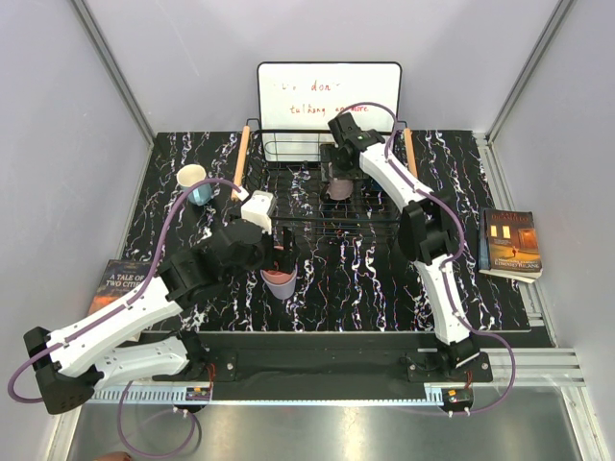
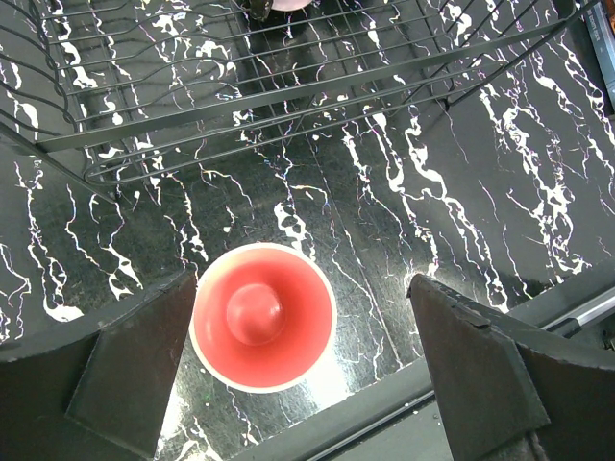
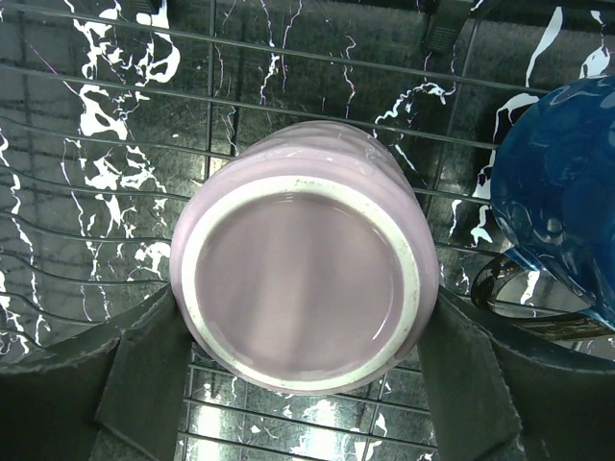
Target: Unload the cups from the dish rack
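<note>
The black wire dish rack (image 1: 298,206) stands at the back middle, with an orange-brown handle on each side. My right gripper (image 1: 338,181) reaches into it. In the right wrist view its fingers (image 3: 144,375) press both sides of an upside-down mauve cup (image 3: 303,279), and a dark navy blue cup (image 3: 567,182) sits just to the right. My left gripper (image 1: 279,255) is open over a salmon pink cup (image 1: 280,284). That cup (image 2: 261,317) stands upright on the table in front of the rack, near the left finger. A light blue cup (image 1: 195,182) stands left of the rack.
A white board with writing (image 1: 329,96) leans behind the rack. One book (image 1: 512,242) lies at the right table edge and another (image 1: 120,279) at the left. The rack's front bars (image 2: 288,96) run just beyond the salmon cup. The table's front rail (image 2: 404,403) is close by.
</note>
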`<state>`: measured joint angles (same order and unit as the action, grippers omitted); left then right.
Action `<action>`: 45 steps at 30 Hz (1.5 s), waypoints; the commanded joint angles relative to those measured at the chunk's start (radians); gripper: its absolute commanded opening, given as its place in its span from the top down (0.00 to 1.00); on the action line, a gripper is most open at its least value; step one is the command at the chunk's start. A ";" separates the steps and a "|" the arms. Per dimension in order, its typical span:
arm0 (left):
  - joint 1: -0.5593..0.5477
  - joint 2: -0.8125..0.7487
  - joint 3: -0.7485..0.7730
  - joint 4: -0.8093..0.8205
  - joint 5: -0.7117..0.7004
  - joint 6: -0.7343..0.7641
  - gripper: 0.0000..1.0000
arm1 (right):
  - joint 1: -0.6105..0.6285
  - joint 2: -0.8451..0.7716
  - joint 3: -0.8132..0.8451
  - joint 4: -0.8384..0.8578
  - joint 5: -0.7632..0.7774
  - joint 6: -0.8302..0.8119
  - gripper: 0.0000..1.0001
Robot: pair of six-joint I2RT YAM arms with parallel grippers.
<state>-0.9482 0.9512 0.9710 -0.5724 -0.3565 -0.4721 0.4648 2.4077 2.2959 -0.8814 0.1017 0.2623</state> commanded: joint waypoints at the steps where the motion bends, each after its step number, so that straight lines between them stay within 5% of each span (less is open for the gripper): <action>1: -0.003 -0.014 -0.003 0.059 -0.013 -0.002 0.01 | 0.029 -0.062 0.004 -0.019 0.016 -0.005 1.00; 22: -0.001 0.001 0.011 0.088 -0.093 0.009 0.01 | 0.044 -0.356 -0.094 0.111 -0.039 0.040 1.00; 34: 0.052 -0.026 0.000 0.288 -0.075 -0.014 0.01 | -0.104 -0.752 -0.754 0.691 -0.462 0.248 1.00; 45: 0.108 0.040 0.006 0.417 0.004 -0.034 0.01 | -0.156 -0.829 -0.958 1.004 -0.634 0.364 1.00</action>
<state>-0.8509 0.9607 0.9707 -0.2565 -0.3912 -0.4915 0.3119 1.6428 1.3354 -0.1268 -0.4232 0.5636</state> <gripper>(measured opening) 0.987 0.855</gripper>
